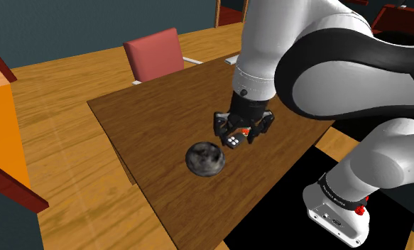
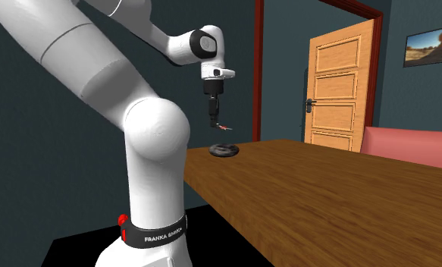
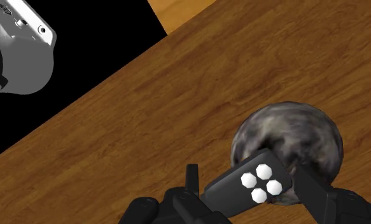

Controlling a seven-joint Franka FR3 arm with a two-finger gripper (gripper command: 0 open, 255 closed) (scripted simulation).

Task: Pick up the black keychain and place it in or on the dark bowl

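Centre frame in the shoulder view, the black two-finger end effector is clamped on a black rectangular keychain fob with four white buttons, holding it clear of the brown wooden surface. The dark mottled round bowl rests on the surface just to the fob's lower left.

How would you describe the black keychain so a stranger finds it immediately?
Start at the brown wooden table, then find the black tool above it. The keychain is the small black fob clasped there, near the mottled grey bowl; alone it bears four white dots.
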